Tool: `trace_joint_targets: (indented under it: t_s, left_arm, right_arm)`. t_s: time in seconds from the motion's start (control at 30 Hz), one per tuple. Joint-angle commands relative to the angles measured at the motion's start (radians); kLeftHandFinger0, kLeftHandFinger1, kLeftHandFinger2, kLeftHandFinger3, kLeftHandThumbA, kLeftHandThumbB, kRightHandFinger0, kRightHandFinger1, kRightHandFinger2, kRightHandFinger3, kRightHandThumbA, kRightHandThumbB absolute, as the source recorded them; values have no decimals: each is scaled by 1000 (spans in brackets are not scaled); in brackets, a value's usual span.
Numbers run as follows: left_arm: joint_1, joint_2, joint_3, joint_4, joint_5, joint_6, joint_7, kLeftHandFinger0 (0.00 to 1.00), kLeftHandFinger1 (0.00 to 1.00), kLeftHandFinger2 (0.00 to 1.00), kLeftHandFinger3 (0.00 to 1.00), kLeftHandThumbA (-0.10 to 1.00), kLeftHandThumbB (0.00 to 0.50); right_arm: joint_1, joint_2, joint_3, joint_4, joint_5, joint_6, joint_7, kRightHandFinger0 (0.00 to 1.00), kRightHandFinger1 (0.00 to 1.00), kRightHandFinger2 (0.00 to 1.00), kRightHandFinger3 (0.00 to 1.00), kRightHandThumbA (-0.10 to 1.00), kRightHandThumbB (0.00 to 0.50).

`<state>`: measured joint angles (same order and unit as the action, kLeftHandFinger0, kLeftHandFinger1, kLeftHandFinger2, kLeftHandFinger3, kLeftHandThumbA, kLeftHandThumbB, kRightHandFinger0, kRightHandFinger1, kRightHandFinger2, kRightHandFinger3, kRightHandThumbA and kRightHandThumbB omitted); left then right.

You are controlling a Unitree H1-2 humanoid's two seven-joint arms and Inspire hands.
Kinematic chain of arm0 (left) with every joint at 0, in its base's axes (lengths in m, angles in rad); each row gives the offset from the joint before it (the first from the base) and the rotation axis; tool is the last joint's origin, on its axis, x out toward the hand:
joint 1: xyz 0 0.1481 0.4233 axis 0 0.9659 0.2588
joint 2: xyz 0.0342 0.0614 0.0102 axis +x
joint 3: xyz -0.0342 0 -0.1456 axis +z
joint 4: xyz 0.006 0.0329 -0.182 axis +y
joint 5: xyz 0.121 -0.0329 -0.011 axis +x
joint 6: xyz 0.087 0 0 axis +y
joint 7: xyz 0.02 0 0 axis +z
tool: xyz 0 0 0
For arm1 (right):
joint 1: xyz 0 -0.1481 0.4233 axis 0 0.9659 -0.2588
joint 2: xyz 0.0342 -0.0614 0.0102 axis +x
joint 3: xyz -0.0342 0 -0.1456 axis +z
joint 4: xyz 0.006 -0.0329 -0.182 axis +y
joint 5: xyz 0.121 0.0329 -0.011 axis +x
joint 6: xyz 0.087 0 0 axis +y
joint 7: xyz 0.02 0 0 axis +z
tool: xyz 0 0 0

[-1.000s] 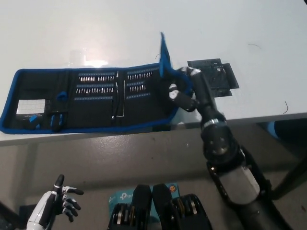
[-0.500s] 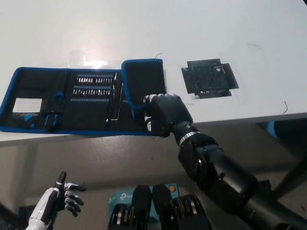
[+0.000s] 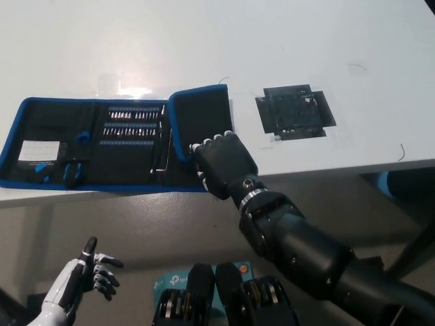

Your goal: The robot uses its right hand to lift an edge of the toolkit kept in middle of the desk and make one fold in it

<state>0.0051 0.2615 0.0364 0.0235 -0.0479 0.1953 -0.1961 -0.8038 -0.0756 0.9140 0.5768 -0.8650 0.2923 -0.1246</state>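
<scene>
1. A white desk [image 3: 326, 47] fills the upper part of the head view; its front edge runs across the middle of the picture.
2. A black toolkit [image 3: 102, 142] with blue trim lies open near the front edge, at the left and middle. Its right-hand flap [image 3: 202, 115] is folded over onto it.
3. A black square patch of tape [image 3: 296, 111] lies flat on the desk, right of the toolkit and apart from it.

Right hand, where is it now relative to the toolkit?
In the head view, the right hand is on its side, with its fingertips at the lower edge of the folded-over right flap of the toolkit, near the desk's front edge, left of the black tape patch.
</scene>
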Motion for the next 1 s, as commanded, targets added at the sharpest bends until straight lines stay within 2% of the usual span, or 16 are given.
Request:
trace_joint_targets:
  t_s: [0.0, 0.03, 0.07, 0.1, 0.17, 0.27, 0.47, 0.53, 0.63, 0.7, 0.87, 0.97]
  left_arm:
    - [-8, 18, -7, -26, -4, -5, -19, 338, 310, 318, 461, 1000, 500]
    - [-9, 19, -7, -21, -3, -10, -19, 345, 301, 305, 454, 1000, 500]
    - [-5, 19, -5, -28, -1, -5, -14, 353, 302, 301, 444, 1000, 500]
    - [-4, 19, -4, -28, -2, -6, -13, 357, 302, 300, 443, 1000, 500]
    - [-6, 19, 0, -20, -10, -5, -17, 343, 297, 309, 454, 1000, 500]
    - [-2, 14, 1, -19, -5, -4, -8, 352, 306, 313, 457, 1000, 500]
    - [12, 7, -1, -25, 7, -6, 4, 331, 306, 306, 461, 1000, 500]
    - [16, 5, 2, -30, 1, 2, 3, 319, 300, 296, 448, 1000, 500]
    - [16, 6, 3, -27, 1, -1, 2, 319, 285, 278, 462, 1000, 500]
    - [16, 4, 7, -32, 5, 13, 9, 329, 294, 297, 468, 1000, 500]
    - [27, 0, 13, -31, 3, -12, 12, 274, 276, 289, 442, 1000, 500]
    - [34, 7, 11, -25, 8, -29, 5, 287, 296, 319, 473, 1000, 500]
  right_arm:
    - [66, 35, 50, 83, -31, 39, 200, 1000, 1000, 1000, 1000, 322, 397]
    - [85, 41, 27, 50, -33, 79, 178, 1000, 1000, 1000, 1000, 445, 496]
    - [92, 46, 6, 25, -16, 96, 189, 1000, 1000, 1000, 1000, 484, 500]
    - [92, 48, 4, 25, -20, 95, 191, 1000, 1000, 1000, 1000, 488, 500]
    - [79, 52, -21, -28, 4, 135, 255, 1000, 1000, 1000, 1000, 566, 500]
    - [74, 48, -59, -93, 59, 124, 298, 1000, 1000, 1000, 1000, 572, 500]
    - [91, 45, -91, -213, 66, 132, 335, 1000, 1000, 1000, 1000, 577, 500]
    - [113, 59, -116, -239, 59, 129, 285, 1000, 1000, 1000, 1000, 570, 500]
    - [143, 71, -150, -295, 40, 115, 230, 1000, 1000, 1000, 1000, 650, 500]
    - [160, 81, -176, -364, 40, 136, 249, 1000, 1000, 1000, 1000, 714, 496]
    - [166, 101, -213, -460, 63, 166, 327, 1000, 1000, 1000, 1000, 659, 493]
    - [175, 121, -258, -545, 98, 178, 389, 1000, 1000, 1000, 1000, 622, 491]
